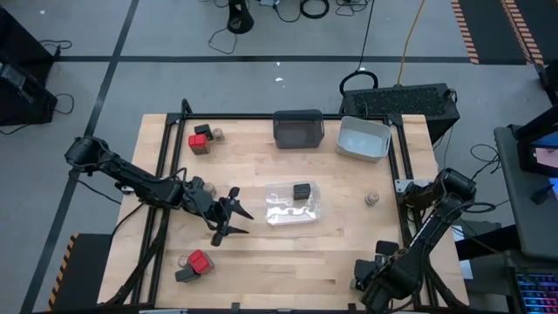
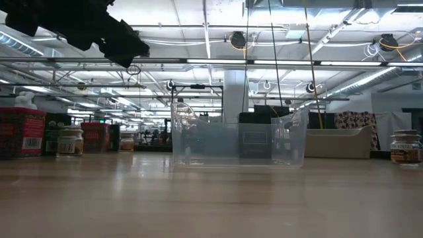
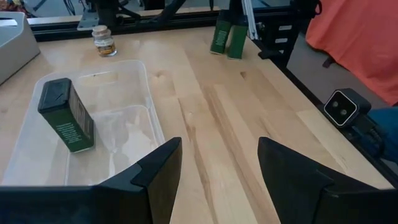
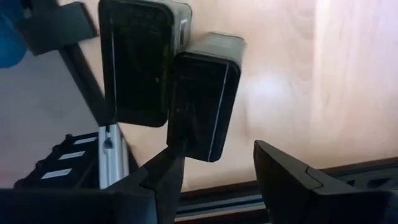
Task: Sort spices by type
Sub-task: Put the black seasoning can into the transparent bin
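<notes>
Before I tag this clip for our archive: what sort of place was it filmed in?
Probably a robotics lab or workshop hall: a framed wooden table on a taped concrete floor, cables trailing across it, and open ceiling pipes and strip lights beyond.

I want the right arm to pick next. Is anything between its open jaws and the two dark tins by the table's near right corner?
Nothing visible. The right gripper hangs over the two dark tins, which stand side by side on bare table near the frame rail.
</notes>
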